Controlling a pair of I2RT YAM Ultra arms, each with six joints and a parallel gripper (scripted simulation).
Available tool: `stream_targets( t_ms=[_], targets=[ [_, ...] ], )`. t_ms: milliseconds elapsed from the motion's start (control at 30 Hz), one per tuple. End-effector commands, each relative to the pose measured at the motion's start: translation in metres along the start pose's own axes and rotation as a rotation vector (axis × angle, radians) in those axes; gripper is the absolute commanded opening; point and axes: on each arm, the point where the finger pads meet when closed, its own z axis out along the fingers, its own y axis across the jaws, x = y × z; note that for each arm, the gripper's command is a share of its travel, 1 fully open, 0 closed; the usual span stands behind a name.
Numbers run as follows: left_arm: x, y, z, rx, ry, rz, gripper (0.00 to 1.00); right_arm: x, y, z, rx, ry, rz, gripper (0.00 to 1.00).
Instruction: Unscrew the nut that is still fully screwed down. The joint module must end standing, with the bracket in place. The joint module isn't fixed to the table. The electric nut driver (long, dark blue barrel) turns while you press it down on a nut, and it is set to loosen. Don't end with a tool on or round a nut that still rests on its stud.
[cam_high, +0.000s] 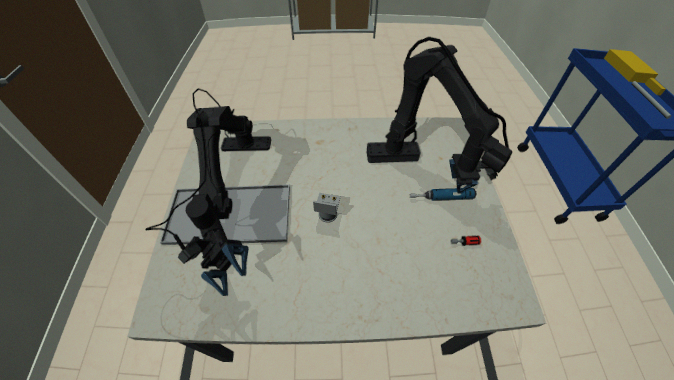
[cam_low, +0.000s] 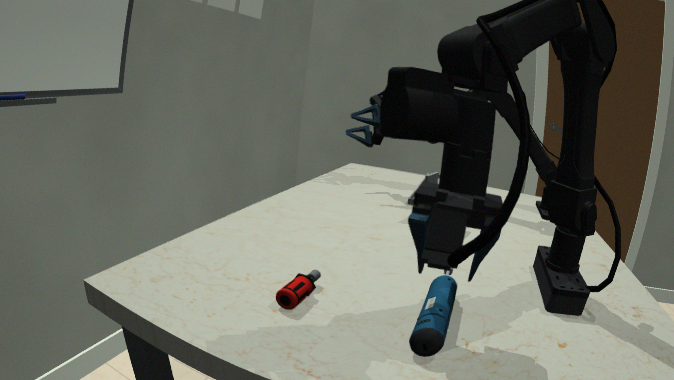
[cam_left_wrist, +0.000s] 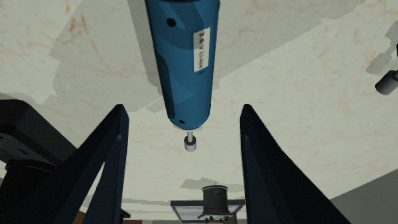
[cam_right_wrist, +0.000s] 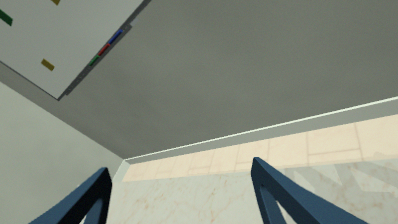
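Note:
The electric nut driver (cam_high: 445, 194) (cam_low: 435, 312) (cam_left_wrist: 187, 60) lies on the table, its socket towards the joint module. My left gripper (cam_high: 466, 186) (cam_low: 445, 276) (cam_left_wrist: 183, 110) is open and points down just above the barrel, with a finger on either side and nothing held. The grey joint module (cam_high: 328, 217) (cam_left_wrist: 215, 200) stands mid-table with the bracket (cam_high: 325, 206) on it. Two brass-coloured nuts (cam_high: 323, 197) (cam_high: 334, 198) show on top; how far down each sits cannot be told. My right gripper (cam_high: 235, 284) (cam_low: 350, 124) (cam_right_wrist: 182, 169) is open and empty, above the table's front left in the top view.
A red-handled tool (cam_high: 471, 240) (cam_low: 295, 291) with a grey socket lies in front of the nut driver in the top view. A shallow grey tray (cam_high: 288, 215) lies left of the joint module, partly under my right arm. A blue cart (cam_high: 570, 160) stands beyond the table's right edge.

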Motion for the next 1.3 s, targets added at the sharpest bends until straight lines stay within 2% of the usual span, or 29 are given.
stream_targets(
  t_ms=[0,100,167,200,267,400,433,467,633,700,767,833,967,1000,1033,1267],
  targets=[
    [-0.002,-0.001,-0.004,0.002,-0.017,-0.005,0.65,0.006,0.028,0.006,0.032,-0.004,-0.015,0.86],
    [-0.002,-0.001,-0.004,0.002,-0.017,-0.005,0.65,0.005,0.051,0.014,0.036,-0.022,-0.023,0.86],
    [-0.002,-0.001,-0.004,0.002,-0.017,-0.005,0.65,0.026,0.051,0.013,0.074,0.007,-0.008,0.86],
    [-0.002,-0.001,-0.004,0.002,-0.017,-0.005,0.65,0.027,0.057,0.016,0.079,0.005,-0.008,0.86],
    [-0.002,-0.001,-0.004,0.002,-0.017,-0.005,0.65,0.019,0.071,0.021,0.068,-0.016,-0.015,0.86],
    [-0.002,-0.001,-0.004,0.002,-0.017,-0.005,0.65,0.011,0.061,0.018,0.083,-0.029,-0.015,0.86],
    [-0.002,-0.001,-0.004,0.002,-0.017,-0.005,0.65,0.031,0.054,0.012,0.118,0.006,-0.004,0.86],
    [-0.002,-0.001,-0.004,0.002,-0.017,-0.005,0.65,0.044,0.068,0.015,0.112,0.022,-0.007,0.86],
    [-0.002,-0.001,-0.004,0.002,-0.017,-0.005,0.65,0.065,0.089,0.014,0.158,0.039,-0.015,0.86],
    [-0.002,-0.001,-0.004,0.002,-0.017,-0.005,0.65,0.063,0.106,0.018,0.159,0.024,-0.022,0.86],
    [-0.002,-0.001,-0.004,0.002,-0.017,-0.005,0.65,0.081,0.108,0.014,0.192,0.049,-0.022,0.86],
    [-0.002,-0.001,-0.004,0.002,-0.017,-0.005,0.65,0.073,0.122,0.018,0.180,0.028,-0.026,0.86],
    [-0.002,-0.001,-0.004,0.002,-0.017,-0.005,0.65,0.064,0.112,0.017,0.195,0.014,-0.024,0.86],
    [-0.002,-0.001,-0.004,0.002,-0.017,-0.005,0.65,0.085,0.108,0.010,0.223,0.050,-0.026,0.86],
    [-0.002,-0.001,-0.004,0.002,-0.017,-0.005,0.65,0.095,0.119,0.009,0.221,0.062,-0.033,0.86],
    [-0.002,-0.001,-0.004,0.002,-0.017,-0.005,0.65,0.115,0.153,0.000,0.270,0.068,-0.066,0.86]
  ],
)
